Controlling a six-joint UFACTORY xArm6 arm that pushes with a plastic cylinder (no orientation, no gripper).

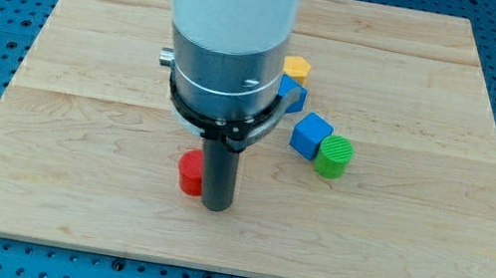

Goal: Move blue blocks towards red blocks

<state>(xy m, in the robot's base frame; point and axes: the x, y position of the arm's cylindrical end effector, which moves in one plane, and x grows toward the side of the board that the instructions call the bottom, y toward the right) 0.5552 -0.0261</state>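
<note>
Plainly no jaws: my tip seemingly touches red block on wooden board.

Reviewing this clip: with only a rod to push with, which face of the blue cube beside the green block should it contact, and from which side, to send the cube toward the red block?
Contact the blue cube on its face toward the view's right and top, pushing toward the view's lower left, where the red block sits. The green cylinder touches the cube's lower-right side, so approach from above it. My tip now stands just right of the red block.
</note>
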